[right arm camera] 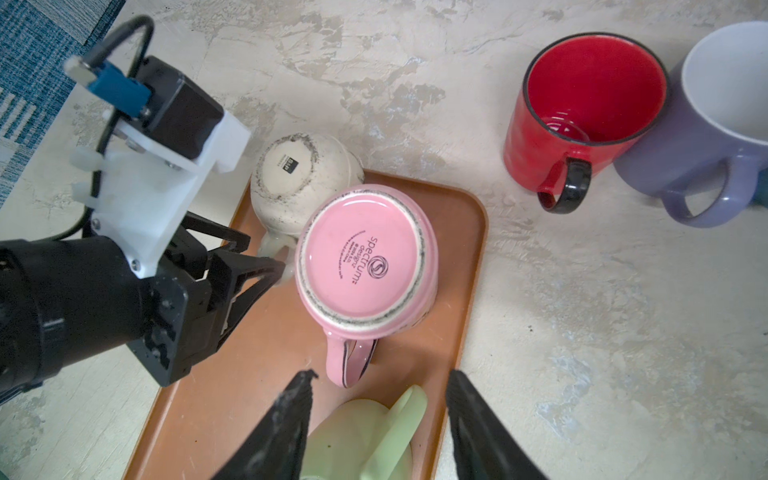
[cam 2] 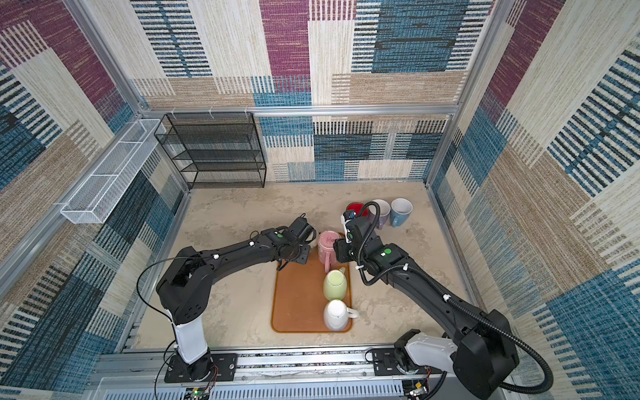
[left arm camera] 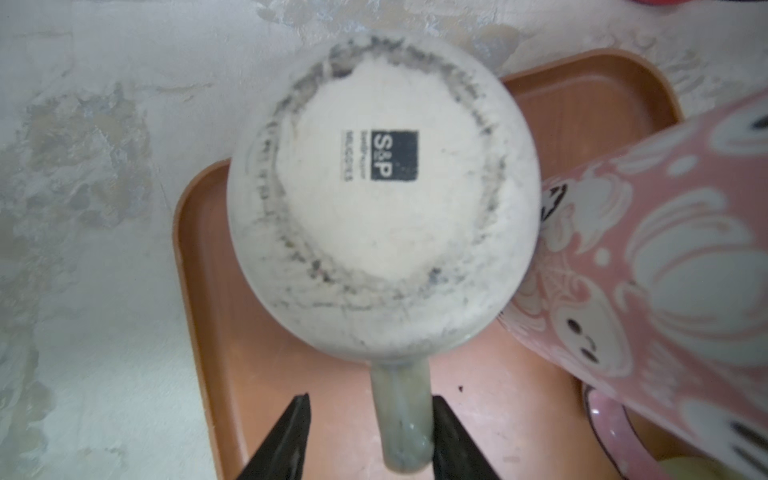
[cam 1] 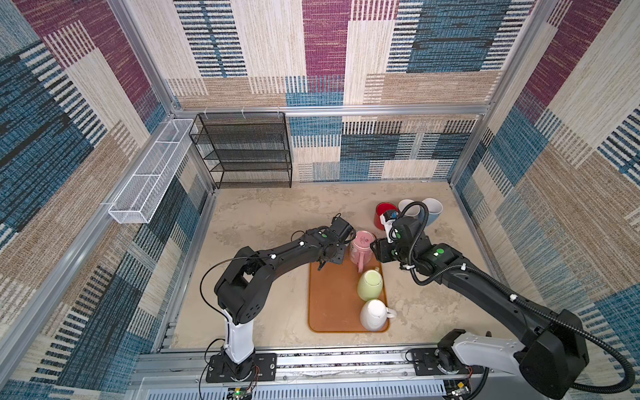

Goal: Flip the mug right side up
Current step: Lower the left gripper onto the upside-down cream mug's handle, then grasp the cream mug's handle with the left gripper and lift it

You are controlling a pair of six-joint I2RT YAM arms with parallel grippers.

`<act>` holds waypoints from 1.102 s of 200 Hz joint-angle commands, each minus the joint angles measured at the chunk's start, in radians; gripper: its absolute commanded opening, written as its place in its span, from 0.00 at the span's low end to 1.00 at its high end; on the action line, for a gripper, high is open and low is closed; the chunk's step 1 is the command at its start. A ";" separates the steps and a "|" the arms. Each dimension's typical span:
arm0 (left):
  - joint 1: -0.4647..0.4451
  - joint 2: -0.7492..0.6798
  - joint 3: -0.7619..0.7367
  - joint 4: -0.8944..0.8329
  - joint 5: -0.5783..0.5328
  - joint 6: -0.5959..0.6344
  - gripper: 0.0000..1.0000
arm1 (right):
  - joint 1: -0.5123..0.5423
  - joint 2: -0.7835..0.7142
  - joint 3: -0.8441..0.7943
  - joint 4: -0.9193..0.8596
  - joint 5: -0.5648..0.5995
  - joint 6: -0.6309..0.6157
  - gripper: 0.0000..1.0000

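A cream mug (left arm camera: 382,195) stands upside down at the far corner of the orange tray (left arm camera: 582,104), base up, with a dirty ring round its foot. Its handle (left arm camera: 401,419) lies between the fingers of my left gripper (left arm camera: 371,399). One finger touches the handle and the other stands apart, so the jaws are open. Both top views hide this mug under the left wrist (cam 1: 343,232). A pink mug (right arm camera: 365,257), also upside down, leans beside it. My right gripper (right arm camera: 382,374) hangs open just short of the pink handle (right arm camera: 347,361), above a pale green mug (right arm camera: 365,436).
A white mug (cam 1: 374,315) lies at the near end of the tray. Upright red (right arm camera: 582,104), lilac (right arm camera: 706,124) and blue (cam 1: 433,211) mugs stand on the table at the back right. A black mesh shelf (cam 1: 249,149) and a white wire basket (cam 1: 152,173) stand by the far-left walls.
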State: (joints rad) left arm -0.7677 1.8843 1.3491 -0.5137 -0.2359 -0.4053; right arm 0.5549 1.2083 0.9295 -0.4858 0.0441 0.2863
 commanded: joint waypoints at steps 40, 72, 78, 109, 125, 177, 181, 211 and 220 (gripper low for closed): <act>0.001 -0.001 0.009 -0.024 -0.011 0.049 0.38 | 0.000 0.014 0.021 0.032 -0.013 -0.004 0.54; 0.003 0.026 0.039 -0.036 0.009 0.057 0.37 | 0.000 0.022 0.029 0.030 -0.015 -0.008 0.54; 0.004 0.031 0.042 -0.037 0.011 0.057 0.37 | 0.000 0.022 0.029 0.029 -0.015 -0.008 0.54; 0.007 0.048 0.057 -0.041 0.017 0.063 0.32 | 0.000 0.025 0.031 0.027 -0.016 -0.013 0.54; 0.008 0.052 0.062 -0.042 0.015 0.063 0.30 | 0.000 0.026 0.031 0.028 -0.018 -0.014 0.54; 0.011 0.062 0.076 -0.045 0.021 0.069 0.22 | 0.001 0.036 0.030 0.035 -0.020 -0.016 0.54; 0.011 0.064 0.077 -0.045 0.021 0.069 0.21 | 0.000 0.035 0.029 0.035 -0.021 -0.016 0.54; 0.011 0.067 0.076 -0.042 0.033 0.074 0.09 | 0.000 0.031 0.022 0.039 -0.021 -0.013 0.54; 0.013 0.067 0.074 -0.041 0.036 0.074 0.06 | 0.000 0.030 0.020 0.041 -0.023 -0.012 0.54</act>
State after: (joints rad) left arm -0.7567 1.9469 1.4193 -0.5545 -0.2203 -0.3511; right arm 0.5549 1.2430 0.9524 -0.4793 0.0330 0.2741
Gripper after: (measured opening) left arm 0.211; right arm 0.542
